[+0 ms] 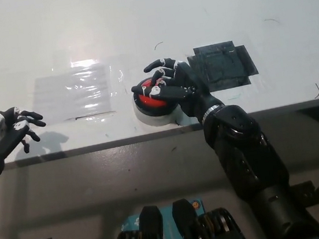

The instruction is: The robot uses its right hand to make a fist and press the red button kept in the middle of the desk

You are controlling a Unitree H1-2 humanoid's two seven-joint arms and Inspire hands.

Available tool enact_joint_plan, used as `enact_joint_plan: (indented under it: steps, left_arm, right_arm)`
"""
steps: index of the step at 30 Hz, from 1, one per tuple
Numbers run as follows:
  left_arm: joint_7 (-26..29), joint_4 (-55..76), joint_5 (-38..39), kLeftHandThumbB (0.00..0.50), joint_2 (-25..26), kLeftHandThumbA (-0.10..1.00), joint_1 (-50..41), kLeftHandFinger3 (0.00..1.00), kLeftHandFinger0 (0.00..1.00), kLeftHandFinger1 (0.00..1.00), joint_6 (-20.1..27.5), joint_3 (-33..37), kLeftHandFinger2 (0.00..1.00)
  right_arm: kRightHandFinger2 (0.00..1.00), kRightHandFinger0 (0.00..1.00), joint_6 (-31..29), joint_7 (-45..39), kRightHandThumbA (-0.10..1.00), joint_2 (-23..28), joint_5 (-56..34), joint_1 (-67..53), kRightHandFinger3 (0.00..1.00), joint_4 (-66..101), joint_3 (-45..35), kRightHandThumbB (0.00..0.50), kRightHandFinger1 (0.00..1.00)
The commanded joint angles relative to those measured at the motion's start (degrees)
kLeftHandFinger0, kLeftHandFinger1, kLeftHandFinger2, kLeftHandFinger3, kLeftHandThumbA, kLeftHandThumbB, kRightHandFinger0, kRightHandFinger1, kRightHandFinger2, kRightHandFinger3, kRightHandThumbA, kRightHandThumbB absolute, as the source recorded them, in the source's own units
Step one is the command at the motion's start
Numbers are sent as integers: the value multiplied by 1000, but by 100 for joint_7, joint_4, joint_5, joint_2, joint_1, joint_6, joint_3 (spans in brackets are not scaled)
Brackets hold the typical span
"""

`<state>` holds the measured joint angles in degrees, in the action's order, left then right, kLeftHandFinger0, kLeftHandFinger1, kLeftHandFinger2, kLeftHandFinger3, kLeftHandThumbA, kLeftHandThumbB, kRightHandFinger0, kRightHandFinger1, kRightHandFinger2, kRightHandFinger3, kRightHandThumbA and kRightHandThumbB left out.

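Only one red button [151, 100] sits mid-desk [137, 29], by the near edge on its pale round base, domed and glossy. My right hand [173, 86] lies over it from three o'clock, fingers loosely apart, hiding its right half. My left hand [11, 133] rests at nine o'clock, fingers loosely apart.

Robotics test bench, probably in a laboratory, though little of the room beyond it is in view. A plain white desk [204, 9] carries marked stations rather than household or office goods: a patch of clear tape [73, 92], a square of black tape [222, 64], and a red button [150, 100] on a white base. Below the desk edge lies a bare grey floor [114, 177].
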<state>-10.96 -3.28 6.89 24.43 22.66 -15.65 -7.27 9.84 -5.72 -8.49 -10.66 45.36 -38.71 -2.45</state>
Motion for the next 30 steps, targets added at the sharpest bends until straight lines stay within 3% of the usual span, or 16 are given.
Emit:
enact_joint_plan:
  steps: [1,6,8,11,13,18,24,30]
  left_arm:
    - [-68,81,-16,0,212,467,222,569,184,313,81,-58,435]
    - [-99,59,-25,0,223,484,164,591,197,314,59,-43,443]
    - [-76,56,-36,0,210,484,158,589,196,312,69,-52,439]
    - [-70,51,-29,0,193,492,105,594,193,308,88,-68,438]
    - [-75,81,-27,0,183,478,80,569,171,302,117,-65,424]
    - [-71,127,-9,0,181,477,43,566,174,307,23,-77,432]
    - [-86,56,-15,0,197,478,5,594,200,312,14,-69,444]
    - [-79,89,4,0,182,476,-45,570,184,308,58,-94,434]
  right_arm:
    - [271,0,344,77,1000,49,34,-186,413,-230,-13,315,0]
    - [262,0,371,126,1000,20,68,-217,376,-139,9,301,0]
    - [272,0,338,164,1000,-6,60,-150,413,-85,-11,306,0]
    - [296,0,287,110,1000,-5,67,-77,446,68,26,273,0]
    - [360,0,331,86,1000,48,41,167,474,267,7,311,33]
    - [366,0,673,136,1000,93,-99,537,474,734,-129,297,38]
    - [360,0,927,94,1000,198,-216,893,422,1305,-296,338,45]
    - [368,0,1164,65,1000,377,-188,957,402,1722,-353,333,66]
